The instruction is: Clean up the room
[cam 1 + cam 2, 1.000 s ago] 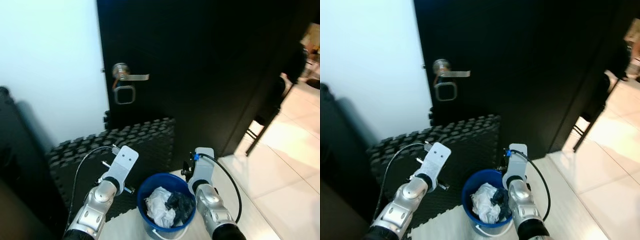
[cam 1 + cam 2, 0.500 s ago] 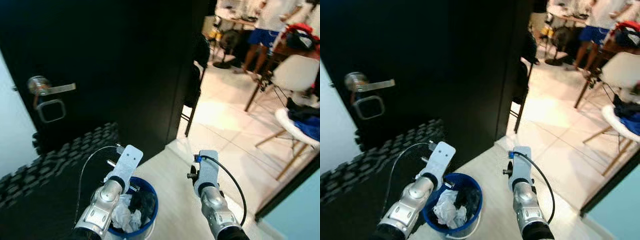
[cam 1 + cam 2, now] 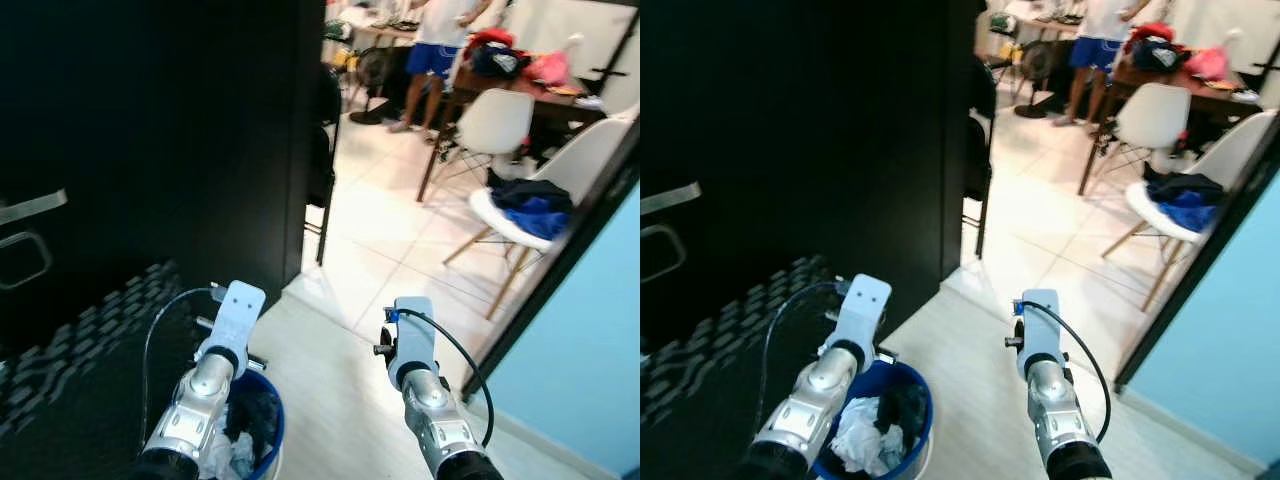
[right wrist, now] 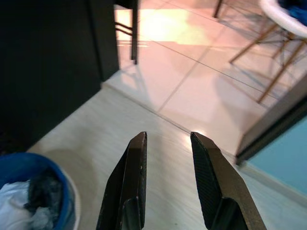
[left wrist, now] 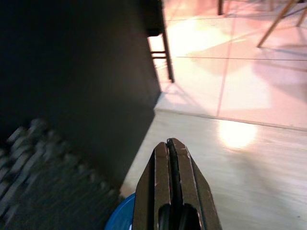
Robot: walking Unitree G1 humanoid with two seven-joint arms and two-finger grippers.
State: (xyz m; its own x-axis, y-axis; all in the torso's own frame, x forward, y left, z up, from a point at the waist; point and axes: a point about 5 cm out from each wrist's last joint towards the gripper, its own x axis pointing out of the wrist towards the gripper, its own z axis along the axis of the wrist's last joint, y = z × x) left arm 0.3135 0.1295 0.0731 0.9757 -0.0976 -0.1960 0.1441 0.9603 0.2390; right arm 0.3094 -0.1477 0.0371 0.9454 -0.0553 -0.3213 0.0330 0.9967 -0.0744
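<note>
A blue bucket (image 3: 916, 398) stands on the pale floor at the foot of my left arm (image 3: 212, 372). It holds crumpled white paper (image 3: 854, 441) and a dark cloth (image 3: 902, 409). The left gripper (image 5: 170, 143) hovers well above the bucket, pointing forward past it, its fingers pressed shut with nothing between them. My right gripper (image 4: 168, 137) is open and empty over bare floor, with the bucket (image 4: 21, 162) off to one side of it. The right arm (image 3: 414, 360) reaches forward beside the left.
A black door (image 3: 150, 130) with a metal handle (image 3: 30, 205) is on the left, with a black foam mat (image 3: 80, 350) below. Through the doorway are a tiled floor, a dark chair (image 3: 322, 150), white chairs (image 3: 497, 118) with blue clothes (image 3: 535, 212), and a person (image 3: 436, 40). A teal wall (image 3: 590, 340) is right.
The camera has swung right: the door handle and bucket slid to the left of the picture, and the doorway and far room came into view. Both arms keep their pose.
</note>
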